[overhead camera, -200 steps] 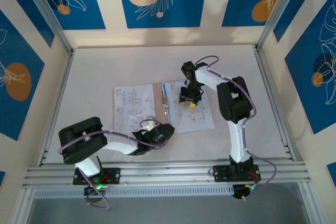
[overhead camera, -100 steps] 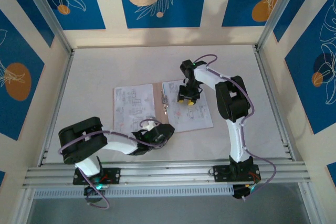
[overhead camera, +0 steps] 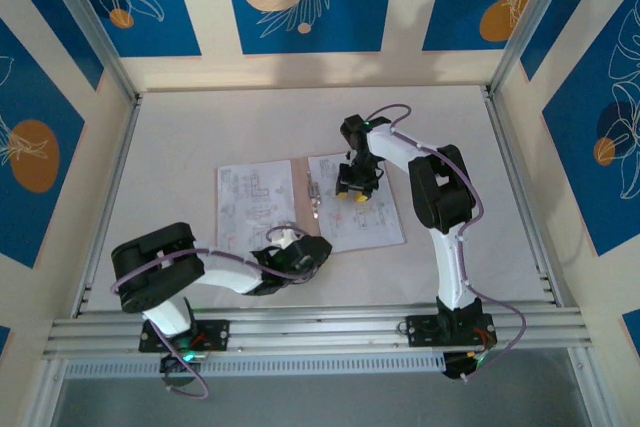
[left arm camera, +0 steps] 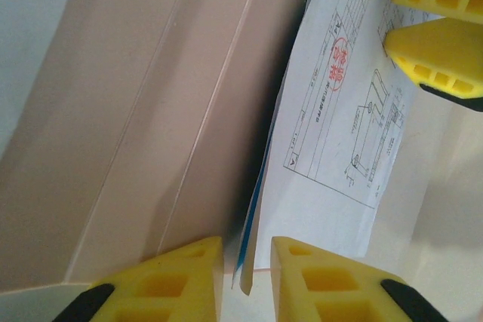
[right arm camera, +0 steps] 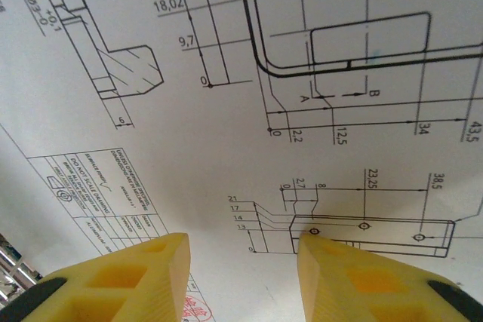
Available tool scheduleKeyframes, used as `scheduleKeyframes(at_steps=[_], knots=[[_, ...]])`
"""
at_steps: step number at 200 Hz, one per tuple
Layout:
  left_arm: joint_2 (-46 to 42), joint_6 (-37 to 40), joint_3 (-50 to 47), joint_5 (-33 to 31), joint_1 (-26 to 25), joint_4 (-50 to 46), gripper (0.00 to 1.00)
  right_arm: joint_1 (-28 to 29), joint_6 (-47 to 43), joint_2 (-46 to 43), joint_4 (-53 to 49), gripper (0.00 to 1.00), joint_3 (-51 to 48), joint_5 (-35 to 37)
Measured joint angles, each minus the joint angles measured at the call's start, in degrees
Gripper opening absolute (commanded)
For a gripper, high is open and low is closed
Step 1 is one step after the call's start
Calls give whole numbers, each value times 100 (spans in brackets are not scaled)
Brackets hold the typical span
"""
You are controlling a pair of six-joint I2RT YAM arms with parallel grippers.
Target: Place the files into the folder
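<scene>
Filing is looking unfinished: left gripper (left arm camera: 245, 253), narrowly apart, is straddling white printed paper sheets (left arm camera: 339, 148) beside the pinkish-tan card folder (left arm camera: 151, 111); right gripper (right arm camera: 241, 246) is standing apart over them.

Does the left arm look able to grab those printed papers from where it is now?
Probably yes: the left gripper straddles an edge of the files, right beside the folder, and nothing else sits in the gap between its fingers.

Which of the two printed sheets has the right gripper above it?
The right-hand sheet: the right gripper is over its far part. The other sheet lies to the left, beyond the strip of tan folder.
</scene>
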Motion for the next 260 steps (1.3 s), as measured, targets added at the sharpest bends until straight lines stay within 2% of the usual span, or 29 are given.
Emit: scheduleKeyframes(at_steps=[20, 56, 75, 101, 147, 181, 203, 229, 260], knots=[[0, 0, 0, 2, 13, 0, 13, 0, 0, 0, 0, 44, 0, 0], [0, -2, 0, 22, 20, -4, 13, 0, 0, 0, 0, 46, 0, -20], [-24, -9, 0, 46, 26, -94, 25, 0, -2, 0, 0, 46, 4, -37], [-269, 81, 66, 85, 28, -535, 35, 0, -2, 0, -31, 48, 42, -63], [-1097, 245, 232, 105, 68, -1456, 40, 0, 0, -11, -83, 51, 313, -136], [-1665, 481, 337, 155, 210, -2393, 39, 0, 7, -70, -118, 52, 431, -166], [-2039, 780, 466, 332, 570, -3171, 31, 0, 96, -203, -125, 44, 442, -208], [-2422, 1349, 560, 741, 1386, -3956, 19, 46, 227, -313, -118, 19, 629, -264], [-2599, 2155, 549, 1423, 2406, -4660, 7, 280, 459, -249, -98, 10, 1141, -282]])
